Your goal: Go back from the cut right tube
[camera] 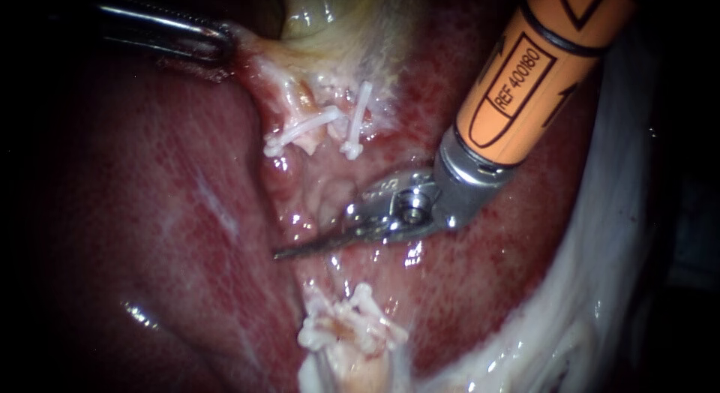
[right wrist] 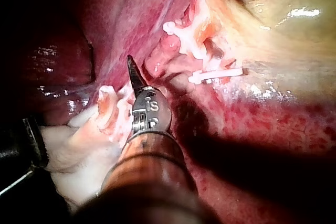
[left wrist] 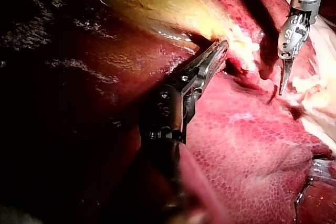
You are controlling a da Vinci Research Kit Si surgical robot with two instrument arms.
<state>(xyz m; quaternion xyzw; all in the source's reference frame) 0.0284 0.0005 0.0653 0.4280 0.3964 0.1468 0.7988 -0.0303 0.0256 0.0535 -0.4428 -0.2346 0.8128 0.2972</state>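
My right instrument [camera: 289, 250] comes in from the upper right on an orange shaft, its thin blades shut and pointing left over the liver bed. The blades lie between two cut ends. The upper stump [camera: 307, 100] carries two white clips [camera: 300, 129] [camera: 358, 115]. The lower stump [camera: 349, 340] carries a cluster of white clips [camera: 360, 318]. In the right wrist view the blade tip [right wrist: 131, 64] is free, beside the lower stump [right wrist: 107, 106] and short of the clips [right wrist: 215, 75]. My left instrument [camera: 223, 42] is shut on pale gallbladder tissue [left wrist: 239, 40] at the upper left.
Dark red liver [camera: 150, 235] fills the left and middle. The yellowish gallbladder [camera: 330, 18] lies at the top. White fatty tissue [camera: 600, 288] runs down the right side. Wet glare spots sit around the blades.
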